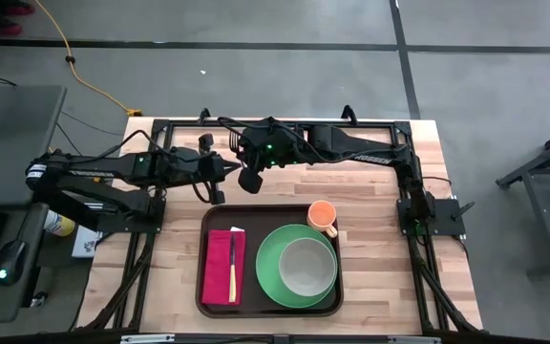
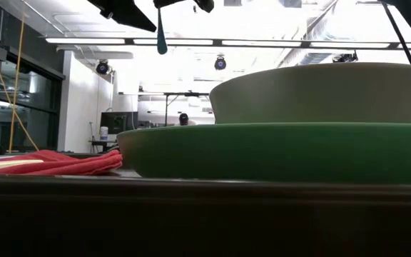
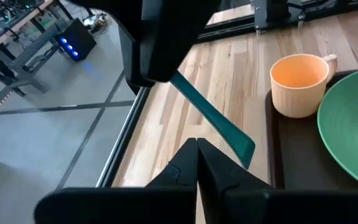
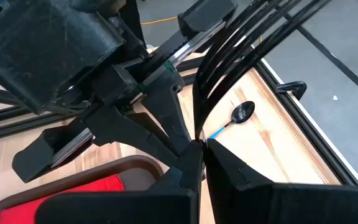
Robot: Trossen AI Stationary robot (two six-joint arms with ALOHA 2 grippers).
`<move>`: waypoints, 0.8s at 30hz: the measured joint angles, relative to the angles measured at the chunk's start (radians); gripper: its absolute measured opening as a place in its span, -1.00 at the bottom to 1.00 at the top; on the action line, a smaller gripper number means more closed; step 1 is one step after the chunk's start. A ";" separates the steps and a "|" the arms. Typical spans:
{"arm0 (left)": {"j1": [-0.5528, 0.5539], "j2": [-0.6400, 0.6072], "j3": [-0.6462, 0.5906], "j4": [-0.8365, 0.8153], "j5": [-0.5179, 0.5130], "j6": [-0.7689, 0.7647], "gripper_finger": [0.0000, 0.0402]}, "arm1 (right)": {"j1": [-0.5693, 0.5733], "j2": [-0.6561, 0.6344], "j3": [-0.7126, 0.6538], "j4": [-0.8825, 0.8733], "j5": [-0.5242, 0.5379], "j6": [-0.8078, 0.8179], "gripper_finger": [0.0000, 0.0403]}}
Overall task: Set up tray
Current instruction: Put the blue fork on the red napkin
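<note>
The dark brown tray lies near the table's front edge. On it are a red napkin with a yellow utensil, a green plate bearing a grey bowl, and an orange cup. Above the bare wood behind the tray's far left corner, my right gripper is shut on a teal utensil. My left gripper is shut, tip to tip with the right one. Nothing shows between the left fingers. My right gripper pinches the teal utensil partway along between its two fingers, coming from the table's right and slanting down. The utensil sticks out sideways from the fingers and slopes down toward the tray. Its handle end hangs clear above the wood.
A black frame rail runs along the table's far edge, and side rails slant along both sides. Bare wood lies between the tray and the left rail. Cables trail from both arms.
</note>
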 joint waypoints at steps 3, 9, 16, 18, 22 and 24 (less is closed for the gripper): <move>0.000 0.000 0.000 -0.001 0.000 0.024 -0.65 | 0.000 0.000 0.000 -0.002 0.010 -0.006 -1.00; 0.000 0.000 0.000 -0.003 0.002 0.000 -0.14 | -0.007 0.000 0.000 -0.018 0.022 -0.007 -1.00; 0.000 -0.001 0.000 0.005 0.049 -0.080 0.40 | -0.009 0.000 0.000 -0.001 0.006 -0.014 -1.00; 0.000 -0.001 0.000 0.010 0.049 -0.094 0.49 | -0.009 0.000 0.000 0.007 -0.006 -0.015 -1.00; 0.000 -0.001 0.000 0.060 0.067 -0.112 0.57 | -0.009 0.000 0.000 0.027 -0.026 -0.015 -1.00; 0.000 -0.001 0.000 0.106 0.095 -0.114 0.56 | -0.009 0.000 0.000 0.047 -0.033 -0.018 -1.00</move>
